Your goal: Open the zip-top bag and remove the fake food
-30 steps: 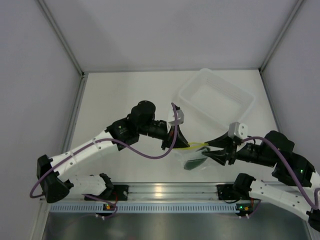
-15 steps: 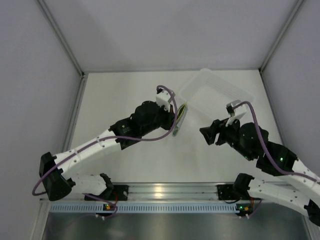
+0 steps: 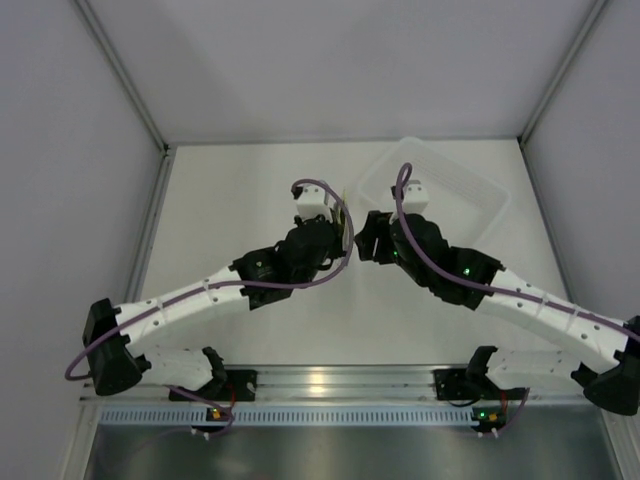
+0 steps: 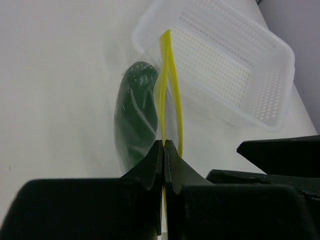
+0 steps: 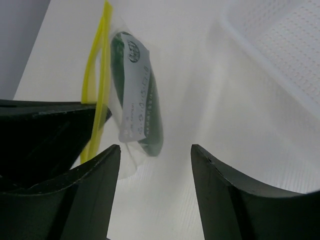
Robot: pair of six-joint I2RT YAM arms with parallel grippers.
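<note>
White counter (image 3: 230, 200), pale grey walls on three sides.

Change since one second ago: both arms have swung from the near edge toward the far side. The zip-top bag (image 4: 150, 95) no longer spans the two end effectors down near the rail. It is now carried by the left arm alone, up beside the near-left corner of the clear bin (image 3: 480, 190).

Left end effector (image 4: 163, 152): fingers pressed together on the yellow zip strip (image 4: 167, 75). Beyond the grip, the strip's two tracks bow slightly apart.

Right end effector (image 5: 155, 150): was pinching the bag, now let go. Fingers stand apart with the bag's lower corner just ahead of the gap, no contact seen.

Fake food (image 4: 132, 112): dark green, inside the bag, behind a white printed label (image 5: 132, 95).

Obstructions: from above, the left wrist and its cable cover nearly all of the bag. In the right wrist view, the left arm's dark finger blocks part of the strip's far track.
</note>
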